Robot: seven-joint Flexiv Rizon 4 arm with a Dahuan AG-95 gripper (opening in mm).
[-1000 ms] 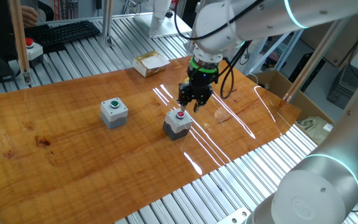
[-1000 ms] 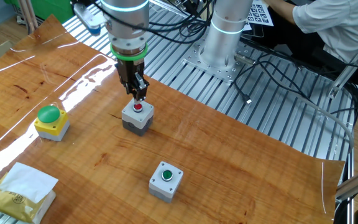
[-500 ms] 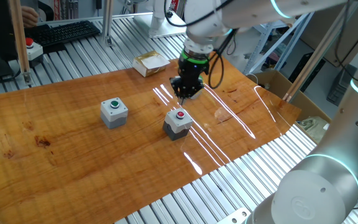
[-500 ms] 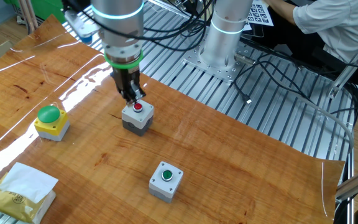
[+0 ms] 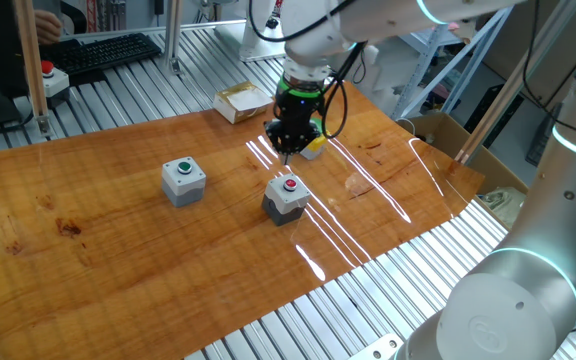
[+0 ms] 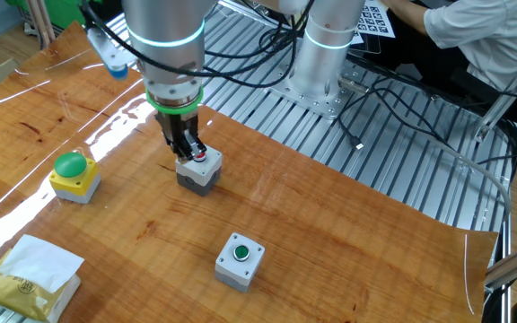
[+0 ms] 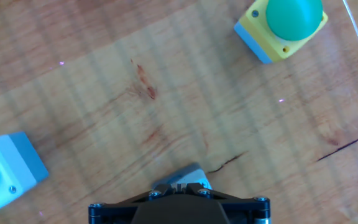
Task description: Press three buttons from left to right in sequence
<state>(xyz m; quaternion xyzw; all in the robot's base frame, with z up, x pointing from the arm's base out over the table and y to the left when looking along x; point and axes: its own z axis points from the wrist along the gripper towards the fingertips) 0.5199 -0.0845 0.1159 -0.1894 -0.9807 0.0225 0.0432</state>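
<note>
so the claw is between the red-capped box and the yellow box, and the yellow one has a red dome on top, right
Not quite. The dome on the yellow box is green, not red; the hand view shows it plainly. The rest holds: the claw is between the red-capped box and the yellow box.

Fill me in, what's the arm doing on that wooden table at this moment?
The Flexiv arm is working along a row of button boxes. Its gripper hangs above the wood between the dark grey box with the red cap and the yellow box with the green dome, touching neither. The light grey box with the green cap sits at the other end of the row.
</note>
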